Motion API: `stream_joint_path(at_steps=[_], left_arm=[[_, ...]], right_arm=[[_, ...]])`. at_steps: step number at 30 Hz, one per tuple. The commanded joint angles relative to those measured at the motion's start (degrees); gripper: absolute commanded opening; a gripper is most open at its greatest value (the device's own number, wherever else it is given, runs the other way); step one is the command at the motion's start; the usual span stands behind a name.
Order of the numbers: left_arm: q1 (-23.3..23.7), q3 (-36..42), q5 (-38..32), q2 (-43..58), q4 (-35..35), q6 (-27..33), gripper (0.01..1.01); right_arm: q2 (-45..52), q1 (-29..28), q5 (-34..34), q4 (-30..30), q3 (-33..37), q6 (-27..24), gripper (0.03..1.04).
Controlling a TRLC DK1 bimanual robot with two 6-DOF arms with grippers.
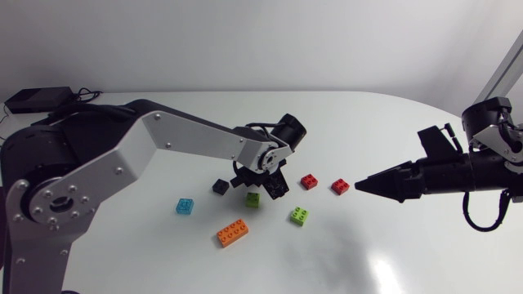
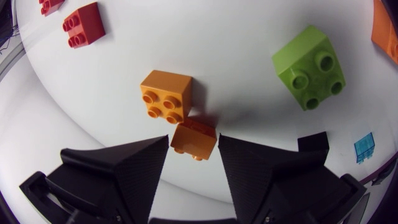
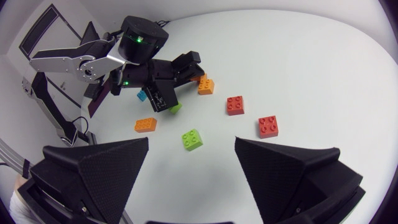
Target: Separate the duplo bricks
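Left gripper [image 2: 193,140] is clamped on a small orange brick [image 2: 194,142], one finger on each side. The brick sits tilted and looks slightly raised off the table [image 1: 163,122]. Just ahead of the fingertips lies a square orange brick [image 2: 166,95], studs up, close to the held one but apparently apart from it. Further ahead are a light green brick [image 2: 309,67] and two red bricks [image 2: 84,25]. In the head view this gripper sits at frame centre and covers both orange pieces. Around it are a black brick [image 1: 219,185] to the left, a blue brick [image 1: 185,206] lower left, a long orange brick [image 1: 233,233] below, and another green brick [image 1: 253,199] just under the wrist. Right gripper [image 1: 358,186] is at centre right, fingers spread and holding nothing, near the rightmost red brick [image 1: 340,186]. Step in hand, likely: pulling the orange pair apart, which looks nearly done. The next move probably calls for carrying the held brick to a bare patch well away from its partner, setting it down flat and letting go, without nudging the square one.
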Motion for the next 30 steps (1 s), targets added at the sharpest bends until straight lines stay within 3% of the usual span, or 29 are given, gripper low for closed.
stream_joint_path(at_steps=[1,11,15,17,23,30], left_arm=[[-0.5,-0.8,-0.5,1.0,-0.3,0.4,0.646],[0.6,-1.3,0.2,0.3,0.0,-1.0,0.656],[2.1,4.2,2.3,1.0,-0.4,-3.4,0.656],[3.1,8.7,4.0,1.7,-3.9,-6.2,0.656],[4.1,23.9,11.7,2.4,-24.5,-21.7,0.657],[5.7,25.1,13.9,2.9,-29.2,-26.2,0.657]], right_arm=[[0.6,0.5,0.7,-0.5,-1.6,-1.2,1.00],[0.6,1.9,1.2,-0.7,-1.8,-1.0,1.00],[0.3,1.9,1.2,-0.6,-2.2,-0.9,1.00],[0.1,1.9,1.2,-0.5,-2.7,-0.9,1.00],[-0.2,1.6,1.2,-0.5,-2.9,-1.0,1.00],[0.0,3.2,1.3,-0.2,-3.0,-0.4,1.00]])
